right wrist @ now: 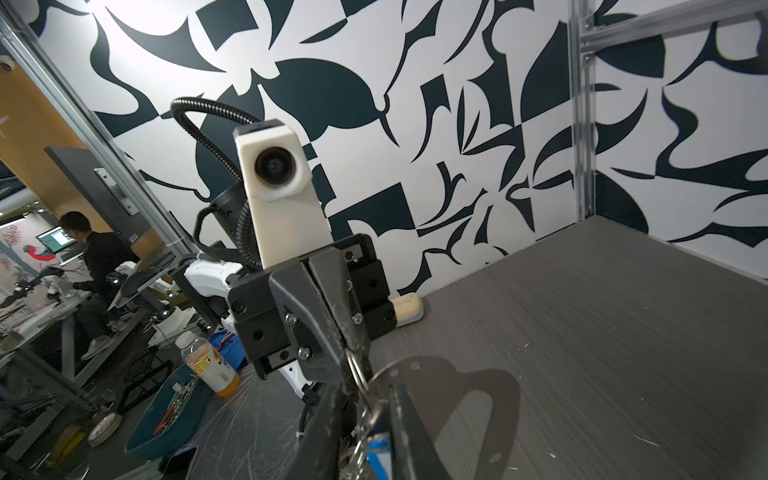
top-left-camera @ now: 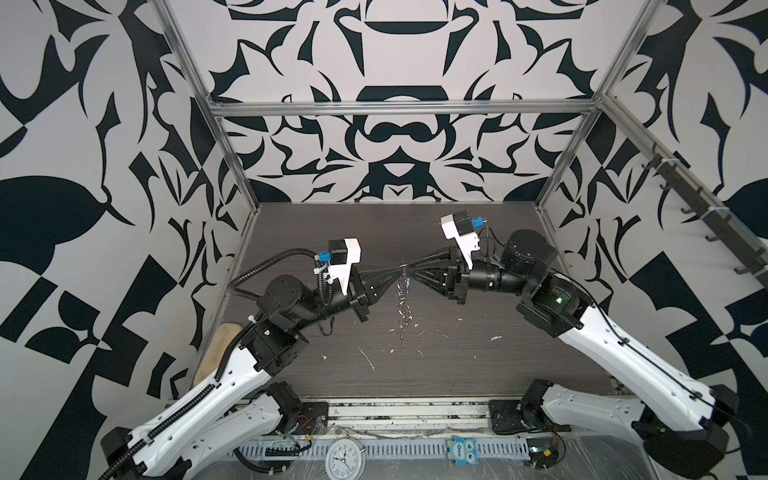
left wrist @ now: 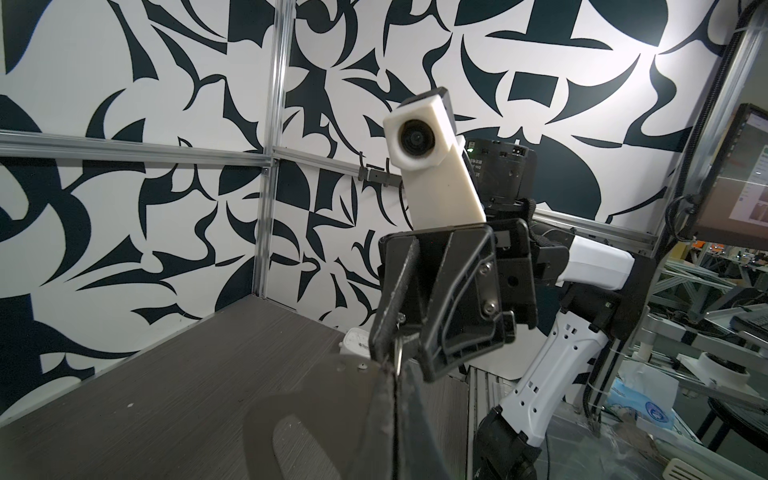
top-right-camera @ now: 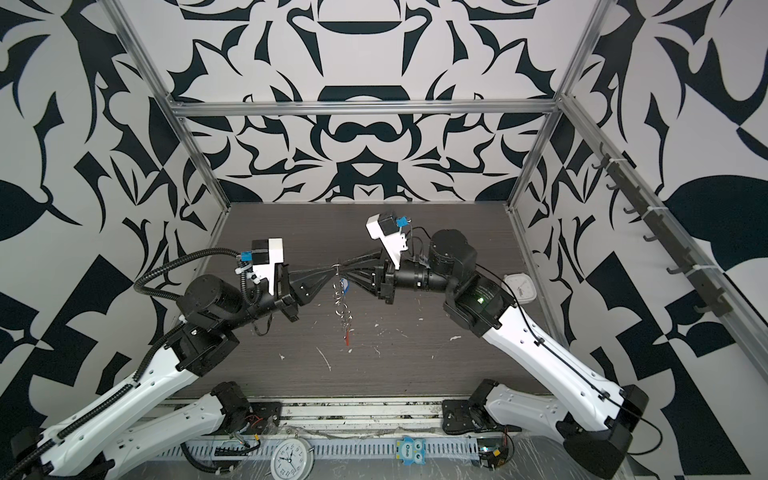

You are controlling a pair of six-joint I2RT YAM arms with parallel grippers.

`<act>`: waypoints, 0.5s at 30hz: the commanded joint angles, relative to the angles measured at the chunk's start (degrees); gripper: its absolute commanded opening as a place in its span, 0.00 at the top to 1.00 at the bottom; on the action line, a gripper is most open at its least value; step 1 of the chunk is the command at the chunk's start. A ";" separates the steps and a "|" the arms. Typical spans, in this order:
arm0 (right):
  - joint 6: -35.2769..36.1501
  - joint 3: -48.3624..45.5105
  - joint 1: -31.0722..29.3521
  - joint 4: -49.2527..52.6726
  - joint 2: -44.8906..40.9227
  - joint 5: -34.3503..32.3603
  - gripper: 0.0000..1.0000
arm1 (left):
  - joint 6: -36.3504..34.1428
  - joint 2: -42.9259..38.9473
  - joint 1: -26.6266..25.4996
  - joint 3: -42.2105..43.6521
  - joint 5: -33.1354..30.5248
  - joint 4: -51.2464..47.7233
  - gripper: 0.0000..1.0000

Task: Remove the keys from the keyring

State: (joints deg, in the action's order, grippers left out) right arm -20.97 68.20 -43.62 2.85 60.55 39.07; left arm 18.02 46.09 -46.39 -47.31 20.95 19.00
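The keyring [top-left-camera: 402,299], a short chain of thin silver rings, hangs in mid-air over the middle of a dark wood-grain table [top-left-camera: 478,365], clear of its surface. Both keys are on it in both top views. The blue tag [top-left-camera: 409,285] sits near the top of the chain. The red tag [top-left-camera: 401,341] dangles at the bottom end, above a patch of white scuff marks [top-left-camera: 370,361].

Two black robot grippers meet tip to tip at the top of the chain. The left gripper [top-left-camera: 395,274] has its jaws pressed fully together on the topmost ring and carries the weight of the chain. The right gripper [top-left-camera: 410,272] faces it with its jaws a little apart. In the right wrist view the rings and the blue tag [right wrist: 376,451] lie between its fingers [right wrist: 409,432]. The fingers are not pinching the rings yet.

As for progress, nothing appears to be done yet. Neither tag has come free and no loose key lies on the table. The blue key looks like the one being worked on first, since it is nearest the right gripper. Both keys remain to be slid off their rings.

At the table's edges lie a pale wooden object [top-left-camera: 220,349] on the left and a small white clock [top-right-camera: 519,286] on the right.
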 commanded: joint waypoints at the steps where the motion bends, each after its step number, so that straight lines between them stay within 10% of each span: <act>1: 2.76 2.25 -0.27 1.38 -2.84 -3.94 0.75 | 0.13 -1.23 0.25 0.31 -0.91 1.25 1.00; 15: 6.83 -0.33 -1.75 5.15 -3.30 -6.99 0.60 | 1.03 -1.00 0.25 0.11 -1.69 1.21 1.00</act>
State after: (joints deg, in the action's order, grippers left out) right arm -16.47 67.99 -44.64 7.94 57.49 33.95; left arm 18.24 45.80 -46.37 -47.31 19.86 18.24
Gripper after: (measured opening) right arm 0.396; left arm 0.047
